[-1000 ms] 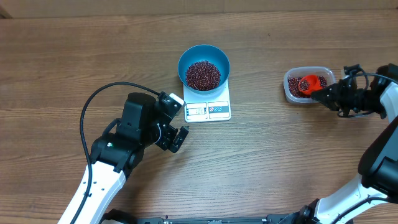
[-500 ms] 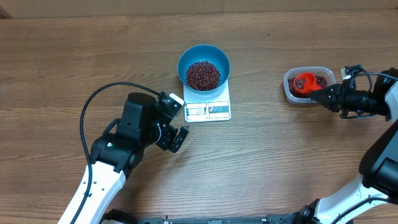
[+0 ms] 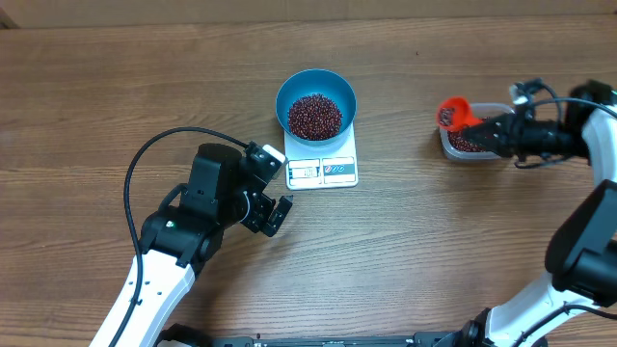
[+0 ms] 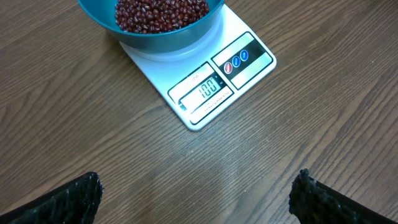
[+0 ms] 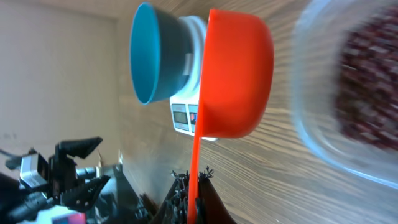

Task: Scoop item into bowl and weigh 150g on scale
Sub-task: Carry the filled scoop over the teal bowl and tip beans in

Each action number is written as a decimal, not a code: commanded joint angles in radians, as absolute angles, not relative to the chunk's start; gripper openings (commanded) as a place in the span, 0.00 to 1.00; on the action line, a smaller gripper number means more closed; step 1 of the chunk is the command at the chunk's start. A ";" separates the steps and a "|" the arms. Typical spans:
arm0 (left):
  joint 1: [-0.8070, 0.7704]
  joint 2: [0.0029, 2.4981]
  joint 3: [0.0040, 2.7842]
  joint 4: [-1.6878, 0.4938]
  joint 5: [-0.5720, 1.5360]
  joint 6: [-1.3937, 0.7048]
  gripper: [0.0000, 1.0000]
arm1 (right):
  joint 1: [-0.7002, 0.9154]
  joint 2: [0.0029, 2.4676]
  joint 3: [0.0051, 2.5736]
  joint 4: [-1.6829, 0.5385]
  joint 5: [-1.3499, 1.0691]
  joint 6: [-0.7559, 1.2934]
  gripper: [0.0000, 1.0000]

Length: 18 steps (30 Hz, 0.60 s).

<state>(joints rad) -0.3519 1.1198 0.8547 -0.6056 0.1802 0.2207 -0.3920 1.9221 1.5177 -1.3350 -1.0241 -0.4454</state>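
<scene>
The blue bowl (image 3: 281, 104) stands on the white scale (image 3: 339, 154) and holds a heap of dark red beans (image 3: 315, 116). In the left wrist view the scale's display (image 4: 209, 89) reads 100, below the bowl (image 4: 163, 41). My left gripper (image 3: 279, 190) hovers open just left of the scale's front, its jaws wide over bare wood (image 4: 196, 186). My right gripper (image 3: 503, 131) is shut on the thin handle of an orange scoop (image 3: 451, 114). The scoop carries beans and hangs over the left rim of the clear tub (image 3: 474, 145).
The clear tub (image 5: 348, 93) with more beans sits at the right, blurred in the right wrist view, where the orange scoop (image 5: 233, 74) stands in front of the bowl (image 5: 152, 56). A black cable (image 3: 145, 154) loops left of my left arm.
My right gripper has lifted the scoop out of the tub and carried it left and up, now with beans in it. The left arm has not moved.
</scene>
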 commanded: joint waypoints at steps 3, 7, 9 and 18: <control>-0.354 1.125 0.847 -0.605 0.192 0.244 0.99 | -0.269 1.878 1.610 -1.337 -1.050 -0.428 0.04; -0.354 1.125 0.847 -0.606 0.192 0.244 0.99 | -0.171 1.877 1.661 -1.300 -1.049 -0.353 0.04; -0.354 1.125 0.847 -0.606 0.192 0.244 1.00 | -0.117 1.878 1.677 -1.254 -1.048 -0.302 0.04; -0.354 1.125 0.847 -0.606 0.192 0.244 1.00 | 0.103 1.877 1.684 -1.002 -0.888 -0.072 0.04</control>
<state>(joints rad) -0.3519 1.1198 0.8547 -0.6056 0.1802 0.2207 0.0578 1.9190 1.6569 -1.0313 -0.9524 -0.1692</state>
